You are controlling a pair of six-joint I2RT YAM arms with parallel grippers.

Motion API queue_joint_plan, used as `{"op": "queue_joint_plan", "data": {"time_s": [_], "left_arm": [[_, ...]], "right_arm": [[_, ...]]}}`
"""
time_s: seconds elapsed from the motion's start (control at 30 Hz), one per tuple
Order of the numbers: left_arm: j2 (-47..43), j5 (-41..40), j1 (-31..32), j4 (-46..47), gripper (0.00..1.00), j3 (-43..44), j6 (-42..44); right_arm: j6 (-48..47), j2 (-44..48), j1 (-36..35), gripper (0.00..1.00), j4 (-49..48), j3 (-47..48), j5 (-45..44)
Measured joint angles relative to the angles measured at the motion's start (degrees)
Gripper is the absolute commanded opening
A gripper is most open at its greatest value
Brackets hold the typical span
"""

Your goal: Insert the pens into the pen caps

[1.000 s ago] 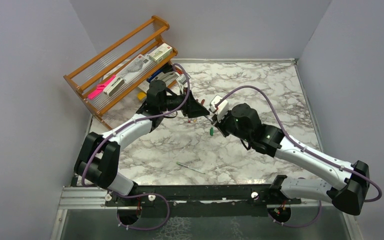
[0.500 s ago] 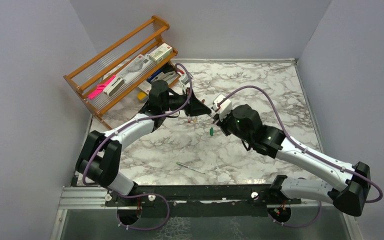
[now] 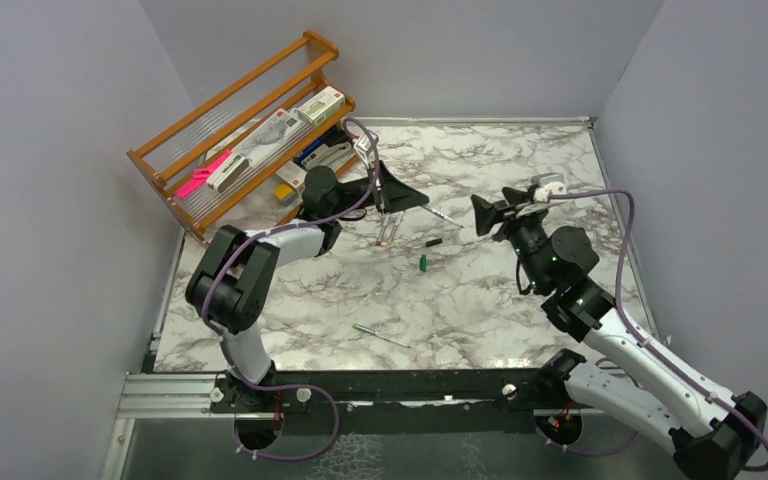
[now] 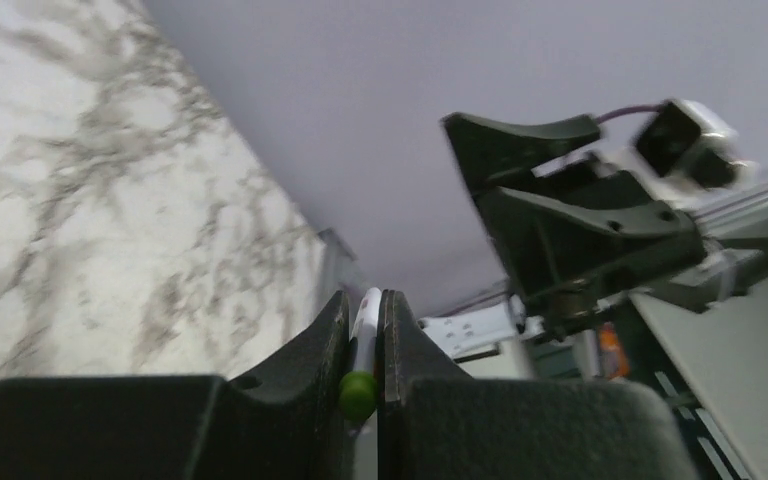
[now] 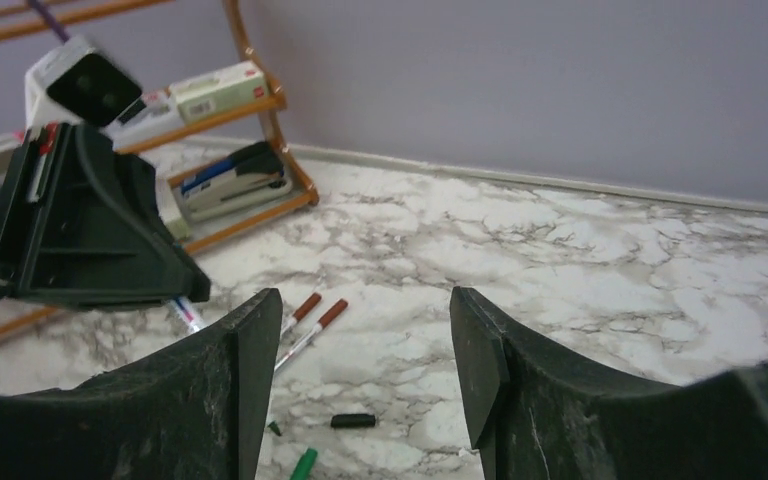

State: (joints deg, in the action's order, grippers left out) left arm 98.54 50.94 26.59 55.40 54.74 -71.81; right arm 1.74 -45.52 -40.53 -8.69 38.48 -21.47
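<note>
Nearest, a lone pen (image 3: pixel 380 336) lies flat toward the near edge of the tabletop (image 3: pixel 520 300). It is a thin grey stick, well apart from everything else. Farther in, around the middle, a green cap (image 3: pixel 423 262) and just beyond it a dark cap (image 3: pixel 433 242) lie loose. Both are short and stubby, near each other but not touching. Beyond them two more pens (image 5: pixel 300 313) lie side by side, each with a red-brown far end; I cannot tell whether those ends are caps. Above that spot the left fingers (image 4: pixel 310 350) pinch a white pen (image 4: pixel 365 318), which shows a green end between them and juts out toward the right arm. The right fingers (image 5: pixel 245 350) stand spread with nothing between them, off the tabletop and facing the left arm. A wooden rack (image 3: pixel 230 130) fills the far left corner.

The held pen looks ready for a cap, probably the green one. To do this well, the right fingers should come down over the green cap and grip it across its width, leaving its open mouth free. They should then line it up along the pen's axis before pushing. The left fingers should hold firm and level so the thin shaft does not slide back.
</note>
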Motion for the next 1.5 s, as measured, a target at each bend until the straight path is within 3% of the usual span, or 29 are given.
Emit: {"op": "queue_joint_plan", "data": {"time_s": [0.17, 0.3, 0.6, 0.93, 1.07, 1.17, 1.33, 1.43, 1.47, 1.5], "left_arm": [[10.82, -2.29, 0.04, 23.71, 0.0, 3.85, -22.53], [13.25, -4.94, 0.07, 29.27, 0.0, 4.04, -31.67], [13.25, -14.73, 1.03, 31.78, 0.0, 3.98, -37.44], [13.94, -22.34, 5.27, 32.0, 0.0, 7.96, -38.45], [14.86, -23.17, 7.34, 32.02, 0.0, 9.57, -38.45], [15.34, -23.3, 8.5, 32.02, 0.0, 9.64, -38.4], [15.45, -23.5, 9.27, 32.65, 0.0, 9.62, -38.82], [15.45, -23.5, 9.27, 32.7, 0.0, 9.62, -39.08], [15.45, -23.39, 9.27, 32.7, 0.05, 9.62, -39.08], [15.45, -23.34, 9.27, 32.7, 0.18, 9.64, -39.01]], "right_arm": [[8.83, 1.6, 12.28, 0.63, -6.82, -2.99, 10.67], [14.67, 1.53, 17.09, 0.63, -11.89, -4.24, 18.88], [23.41, -4.5, 17.4, 0.63, -23.82, -4.59, 30.23], [28.09, -11.41, 17.4, 0.58, -32.09, -4.13, 35.21], [29.27, -12.85, 17.4, 0.51, -34.21, -4.02, 36.0], [29.7, -12.98, 17.4, 0.41, -35.19, -3.72, 36.17], [29.33, -13.05, 17.64, 0.04, -35.23, -2.21, 36.13], [29.51, -13.46, 18.16, 0.01, -34.73, -2.08, 36.04], [29.53, -13.53, 18.16, 0.01, -34.69, -2.08, 36.04], [29.53, -13.57, 18.14, 0.01, -34.67, -2.03, 36.04]]}}
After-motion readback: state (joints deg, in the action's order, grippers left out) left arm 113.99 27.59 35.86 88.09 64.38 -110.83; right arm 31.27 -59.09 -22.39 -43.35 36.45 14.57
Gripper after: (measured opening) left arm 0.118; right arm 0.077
